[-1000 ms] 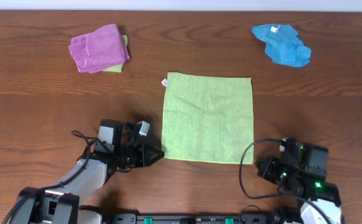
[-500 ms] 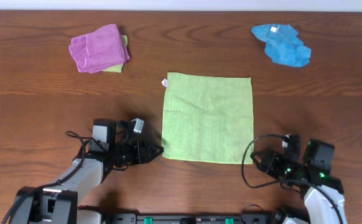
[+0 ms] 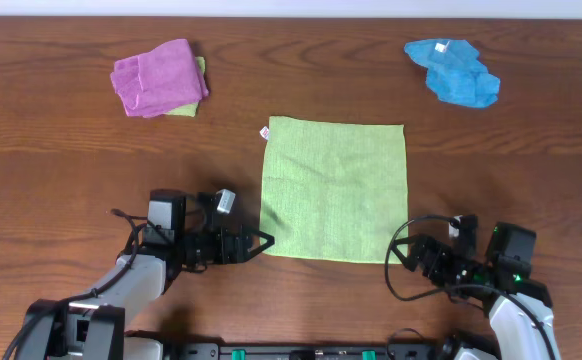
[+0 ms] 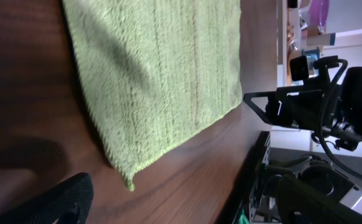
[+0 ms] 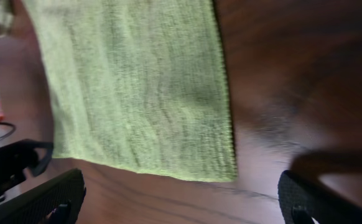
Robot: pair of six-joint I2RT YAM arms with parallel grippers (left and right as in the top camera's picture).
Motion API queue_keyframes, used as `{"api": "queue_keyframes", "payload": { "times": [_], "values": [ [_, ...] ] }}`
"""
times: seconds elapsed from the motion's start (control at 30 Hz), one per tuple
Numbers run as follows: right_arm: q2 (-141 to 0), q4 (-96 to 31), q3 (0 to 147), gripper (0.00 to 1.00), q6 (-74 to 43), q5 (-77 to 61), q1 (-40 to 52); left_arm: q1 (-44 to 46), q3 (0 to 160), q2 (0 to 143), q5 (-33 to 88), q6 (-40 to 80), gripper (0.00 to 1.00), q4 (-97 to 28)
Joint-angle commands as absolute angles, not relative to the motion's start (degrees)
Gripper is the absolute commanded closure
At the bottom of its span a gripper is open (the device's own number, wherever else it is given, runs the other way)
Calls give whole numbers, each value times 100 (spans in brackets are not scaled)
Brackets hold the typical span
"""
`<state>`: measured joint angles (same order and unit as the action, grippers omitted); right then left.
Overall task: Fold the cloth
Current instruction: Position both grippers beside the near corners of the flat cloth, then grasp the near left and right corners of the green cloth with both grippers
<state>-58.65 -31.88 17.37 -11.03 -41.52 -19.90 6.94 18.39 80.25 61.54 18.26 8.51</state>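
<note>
Newly found both pairs of jaws spread wide, against shut a second back. Located left gripper (image 3: 259,243) low at the near left corner of the cloth (image 3: 335,190), tips at or just beside the hem; cannot tell contact. Located right gripper (image 3: 399,258) closer in than before, just beside the near right corner. Confirmed from both wrist views: nothing held, fingers well apart, a near corner of the cloth lying ahead of each.

Found cloth unmoved: flat, single layer, square at the middle of the table (image 3: 71,180), white tag at the far left corner. Left purple-pink cloth (image 3: 158,78) and blue cloth (image 3: 453,72) out of account, both well apart at the far side.

Judged as readiness for a pinch on both near corners; no fold begun. Advise closing on both corners evenly, or risk a skewed fold.
</note>
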Motion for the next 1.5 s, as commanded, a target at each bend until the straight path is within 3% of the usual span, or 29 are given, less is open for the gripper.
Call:
{"api": "queue_keyframes", "payload": {
  "times": [0.0, 0.2, 0.43, 0.63, 0.8, 1.47],
  "values": [
    [-5874, -3192, 1706, 1, -1066, -4615, -2045, 672, 1839, 8062, 6241, 1846, 5, 947],
    [-5874, -3173, 1706, 1, -1068, -4611, -2045, 672, 1839, 8062, 6237, 2368, 5, 1081],
    [-5874, -3170, 1706, 1, -1181, -4370, -2045, 672, 1839, 8062, 5398, 3249, 5, 1031],
    [-5874, -3175, 1706, 3, -1216, -4198, -2045, 674, 1837, 8062, 5406, 3336, 5, 1020],
    [-5881, -3098, 1706, 15, -1105, -3979, -2045, 679, 1837, 8062, 5367, 3347, 4, 854],
    [-7052, -2191, 1706, 14, -1199, -4165, -2045, 725, 1839, 8884, 5852, 3599, 1, 1879]
  ]
}}
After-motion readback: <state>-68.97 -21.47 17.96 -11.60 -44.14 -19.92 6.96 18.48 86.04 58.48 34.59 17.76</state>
